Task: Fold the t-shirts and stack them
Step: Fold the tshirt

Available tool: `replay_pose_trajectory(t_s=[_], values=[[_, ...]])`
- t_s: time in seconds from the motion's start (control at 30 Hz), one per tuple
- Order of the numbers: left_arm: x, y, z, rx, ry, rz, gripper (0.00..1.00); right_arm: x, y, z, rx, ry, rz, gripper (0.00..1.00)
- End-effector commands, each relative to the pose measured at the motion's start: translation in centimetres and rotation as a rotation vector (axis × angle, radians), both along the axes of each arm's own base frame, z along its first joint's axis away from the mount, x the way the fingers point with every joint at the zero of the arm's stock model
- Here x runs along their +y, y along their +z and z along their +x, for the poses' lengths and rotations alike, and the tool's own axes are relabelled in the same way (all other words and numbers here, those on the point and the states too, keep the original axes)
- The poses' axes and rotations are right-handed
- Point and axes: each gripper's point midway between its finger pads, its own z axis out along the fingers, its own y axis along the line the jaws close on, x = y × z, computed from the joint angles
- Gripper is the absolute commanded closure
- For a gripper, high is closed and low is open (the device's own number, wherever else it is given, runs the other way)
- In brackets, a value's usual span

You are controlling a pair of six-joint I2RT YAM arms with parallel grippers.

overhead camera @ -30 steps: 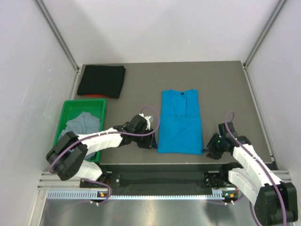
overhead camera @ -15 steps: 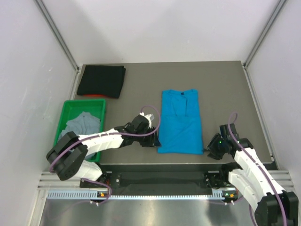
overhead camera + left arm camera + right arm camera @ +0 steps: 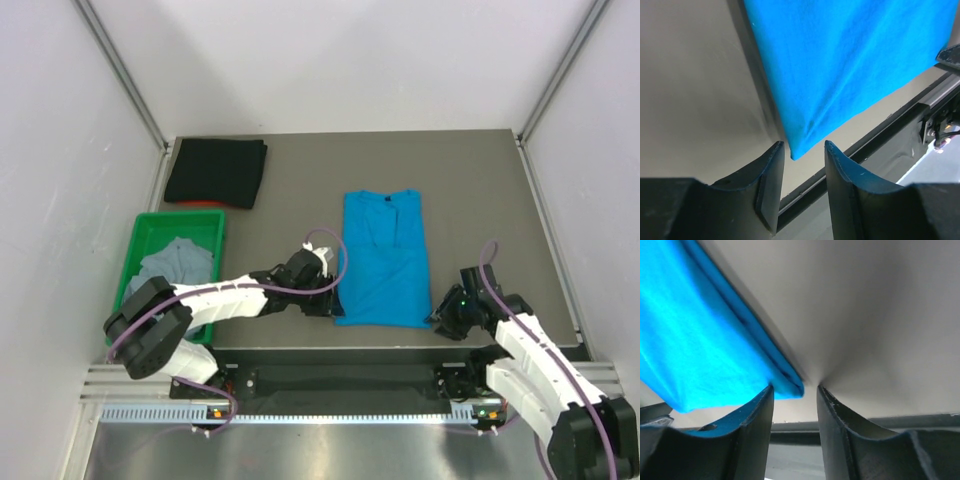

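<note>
Green plastic bin (image 3: 147, 244) at the left edge of the grey surface (image 3: 490, 200), with a crumpled grey cloth t-shirt (image 3: 178, 262) inside it. A folded black cloth t-shirt (image 3: 216, 172) sits beyond the bin at the far left corner, flat on the surface, as a neat rectangle. The left arm reaches rightward across the near part of the surface. The left hand (image 3: 327, 304) is low at the near left corner of the bright blue cloth t-shirt (image 3: 383, 262). In the left wrist view its two fingers (image 3: 769, 180) are spread apart, released, and the shirt's corner tip lies right at the gap between the tips, not pinched. The blue t-shirt lies flat mid-surface, folded into a long narrow rectangle with the neckline at the far end and the hem near the front edge. The right hand (image 3: 441, 319) is low at the shirt's near right corner. In the right wrist view its fingers (image 3: 837, 415) are also apart, released, with the layered corner edge poking in between the tips. Can't tell whether either finger touches the cloth.
</note>
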Motion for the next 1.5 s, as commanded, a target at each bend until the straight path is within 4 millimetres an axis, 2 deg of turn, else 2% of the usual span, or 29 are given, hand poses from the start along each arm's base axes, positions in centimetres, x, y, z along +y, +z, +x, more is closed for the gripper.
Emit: replay_pose_trajectory(t_s=[0.0,0.07,0.13,0.2,0.33,0.37,0.43,0.57,0.73,0.77,0.87,0.9,0.93,1.03,1.07,1.17,1.27,1.47], values=[[-0.6,0.5,0.7,-0.043,0.014,0.005,0.57,0.1,-0.7,0.2,-0.004,0.009,-0.016,0.6],[-0.2,0.3,0.7,-0.05,0.022,0.022,0.57,0.1,-1.1,0.1,0.006,0.018,-0.021,0.63],[-0.1,0.5,0.7,-0.054,0.024,0.022,0.57,0.0,-1.2,0.2,0.004,0.023,-0.033,0.79],[-0.1,0.7,0.5,-0.055,0.026,0.022,0.57,-0.2,-1.0,0.4,-0.006,0.028,-0.048,1.0],[-0.4,0.7,-0.3,-0.036,0.035,-0.007,0.56,-1.2,-0.1,0.7,-0.04,0.038,-0.107,1.0],[-0.2,0.0,-0.9,-0.017,0.033,-0.011,0.56,-1.3,0.0,0.7,-0.049,0.043,-0.111,1.0],[-1.0,0.1,-1.2,0.006,0.046,-0.069,0.56,-1.2,0.3,0.9,-0.078,0.043,-0.105,1.0],[-1.0,-1.3,-2.0,0.031,0.053,-0.035,0.57,-0.6,-0.2,0.6,-0.086,0.052,-0.074,1.0],[-2.1,-1.4,-2.2,0.022,0.048,-0.025,0.6,-0.4,-0.8,0.2,-0.086,0.056,-0.059,1.0],[-2.1,-1.5,-2.2,0.023,0.048,-0.013,0.62,-0.4,-0.8,0.2,-0.09,0.058,-0.057,1.0],[-2.1,-1.6,-1.9,0.011,0.061,0.001,0.79,-0.4,-0.6,0.3,-0.102,0.064,-0.059,1.0],[-1.9,-1.4,-1.9,0.007,0.063,0.011,0.86,-0.6,-0.6,0.1,-0.097,0.064,-0.068,1.0],[-1.8,-1.2,-1.7,-0.003,0.067,0.016,1.0,-0.8,-0.2,0.4,-0.114,0.075,-0.084,1.0],[-1.2,0.0,-1.5,-0.045,0.069,0.055,1.0,-1.1,1.2,0.7,-0.145,0.076,-0.099,1.0],[-1.5,1.0,-0.9,-0.082,0.08,0.056,1.0,-1.1,1.5,0.9,-0.155,0.076,-0.103,1.0],[-1.8,3.8,-0.6,-0.142,0.089,0.045,1.0,-1.5,2.8,1.1,-0.183,0.077,-0.127,1.0],[-1.7,4.3,-0.5,-0.152,0.092,0.058,1.0,-1.5,4.3,1.8,-0.247,0.085,-0.126,1.0],[-2.9,5.2,-0.2,-0.152,0.06,0.062,1.0,-1.7,7.0,3.3,-0.349,0.088,-0.147,1.0]])
